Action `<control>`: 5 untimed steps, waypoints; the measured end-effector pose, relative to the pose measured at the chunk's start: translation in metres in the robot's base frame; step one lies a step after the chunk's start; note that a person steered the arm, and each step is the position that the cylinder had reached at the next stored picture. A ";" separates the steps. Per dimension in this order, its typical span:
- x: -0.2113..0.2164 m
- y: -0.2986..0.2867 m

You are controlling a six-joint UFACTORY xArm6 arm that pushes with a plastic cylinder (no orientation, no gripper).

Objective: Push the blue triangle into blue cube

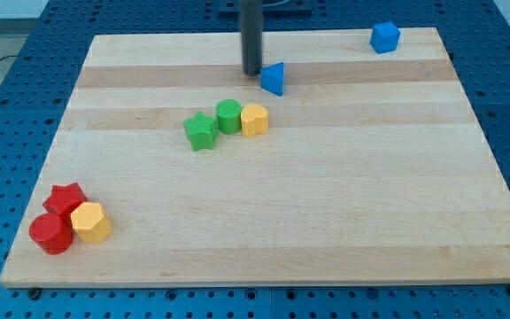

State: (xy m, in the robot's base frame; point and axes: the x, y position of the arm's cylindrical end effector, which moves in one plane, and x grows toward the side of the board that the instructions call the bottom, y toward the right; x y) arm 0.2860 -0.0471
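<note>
A dark rod descends from the view's top onto a pale wooden board (pixel 326 221), my tip (pixel 252 73) resting just beside the blue triangle (pixel 274 79), which sits at about four o'clock from the tip, close enough that whether the two touch cannot be told. The rod ends plainly, with no fingers to spread, close or pinch.

The blue triangle lies in the board's upper middle. The blue cube (pixel 384 37) stands well apart from it, at roughly two o'clock, near the board's upper right corner. The wood between triangle and cube shows bare, with no block on that line.

At about seven o'clock from the triangle, a row of three blocks sits close together: a green star (pixel 201 131) at the view's left, a green cylinder (pixel 229 116) in the middle, and a yellow heart-shaped block (pixel 254 120) at the right, each touching or nearly touching its neighbour.

Far off at the board's lower left corner, a second cluster huddles: a red star (pixel 65 198), a red cylinder (pixel 50 233) below it, and a yellow many-sided block (pixel 91 222) pressed against both. A blue perforated table (pixel 7 106) surrounds the board.
</note>
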 end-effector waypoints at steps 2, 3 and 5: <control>0.048 -0.041; 0.050 0.002; 0.016 0.076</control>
State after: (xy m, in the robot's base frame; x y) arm 0.3023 0.0292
